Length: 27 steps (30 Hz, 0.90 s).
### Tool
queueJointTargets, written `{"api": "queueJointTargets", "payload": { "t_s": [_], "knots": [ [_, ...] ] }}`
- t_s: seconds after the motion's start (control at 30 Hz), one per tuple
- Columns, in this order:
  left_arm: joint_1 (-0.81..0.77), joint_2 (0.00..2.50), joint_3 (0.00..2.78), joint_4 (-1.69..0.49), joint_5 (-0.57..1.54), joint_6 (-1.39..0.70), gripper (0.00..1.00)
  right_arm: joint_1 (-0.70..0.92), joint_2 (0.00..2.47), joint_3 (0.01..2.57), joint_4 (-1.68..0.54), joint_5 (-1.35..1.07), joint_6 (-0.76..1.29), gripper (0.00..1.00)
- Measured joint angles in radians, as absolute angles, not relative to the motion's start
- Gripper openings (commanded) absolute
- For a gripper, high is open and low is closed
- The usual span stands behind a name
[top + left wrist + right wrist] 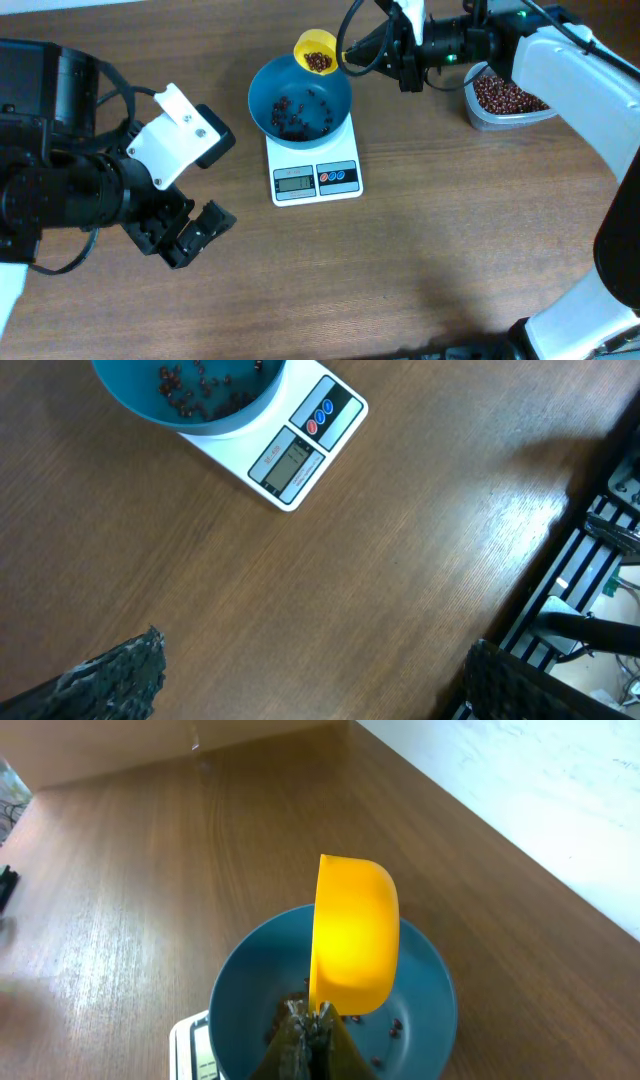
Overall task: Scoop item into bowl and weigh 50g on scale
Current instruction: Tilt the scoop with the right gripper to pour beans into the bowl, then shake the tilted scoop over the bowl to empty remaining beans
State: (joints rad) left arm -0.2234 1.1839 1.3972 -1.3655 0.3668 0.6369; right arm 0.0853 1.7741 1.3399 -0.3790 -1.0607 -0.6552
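Observation:
The teal bowl [300, 98] sits on the white scale [316, 178] and holds a thin scatter of dark red-brown beans [298, 115]. My right gripper [352, 54] is shut on the handle of a yellow scoop [316, 52], which carries beans at the bowl's far rim. In the right wrist view the scoop [352, 935] hangs tilted over the bowl [432, 982], with my right gripper [314, 1032] pinching its handle. My left gripper [195, 235] rests open to the left of the scale, nothing between its fingers [112, 680]. Its wrist view shows the bowl [190, 405] and scale [290, 460].
A clear plastic tub [505, 98] full of beans stands at the back right, under the right arm. The table's edge and black metal framing [590, 560] show on the right of the left wrist view.

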Motion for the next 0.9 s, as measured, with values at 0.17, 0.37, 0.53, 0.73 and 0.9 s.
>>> {"api": "queueJointTargets", "payload": {
  "t_s": [0.17, 0.37, 0.53, 0.73, 0.9],
  "knots": [
    [-0.223, 1.184, 1.397, -1.365, 0.367, 0.637, 0.99, 0.085, 1.774, 1.340, -0.400, -1.026, -0.654, 0.04],
    [-0.223, 1.184, 1.397, -1.366, 0.367, 0.637, 0.99, 0.086, 1.774, 1.340, -0.400, -1.018, -0.655, 0.04],
    [-0.223, 1.184, 1.397, -1.366, 0.367, 0.637, 0.99, 0.087, 1.774, 1.340, -0.383, -1.026, -0.718, 0.04],
    [-0.223, 1.184, 1.397, -1.366, 0.367, 0.637, 0.99, 0.087, 1.774, 1.340, -0.380, -1.144, -0.748, 0.04],
    [-0.223, 1.184, 1.397, -1.366, 0.367, 0.637, 0.99, 0.087, 1.774, 1.340, -0.381, -1.132, -0.766, 0.04]
  ]
}}
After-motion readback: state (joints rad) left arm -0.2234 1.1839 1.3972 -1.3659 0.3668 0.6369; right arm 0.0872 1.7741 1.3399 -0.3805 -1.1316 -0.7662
